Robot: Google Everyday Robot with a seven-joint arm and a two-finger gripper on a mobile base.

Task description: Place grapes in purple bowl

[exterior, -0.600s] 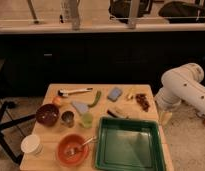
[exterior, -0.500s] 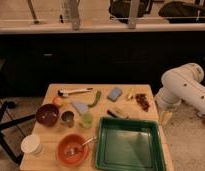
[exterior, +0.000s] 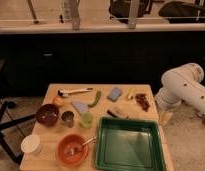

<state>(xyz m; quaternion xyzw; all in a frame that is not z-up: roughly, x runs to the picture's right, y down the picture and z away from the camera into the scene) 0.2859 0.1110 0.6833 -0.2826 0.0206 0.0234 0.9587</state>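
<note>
The wooden table [exterior: 51,131] stands before a dark cabinet wall [exterior: 96,60] topped by a pale ledge [exterior: 96,26]. The grapes [exterior: 142,101] lie near the table's far right edge. The purple bowl [exterior: 47,114] sits at the left side, well apart from them. A green tray [exterior: 130,121] occupies the near right. The gripper [exterior: 166,118] hangs just beside the table's right edge with its fingers apart and nothing held.

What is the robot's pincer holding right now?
Nothing. The pincer hangs open beside the right edge of the table, and the grapes lie on the table, apart from it.
</note>
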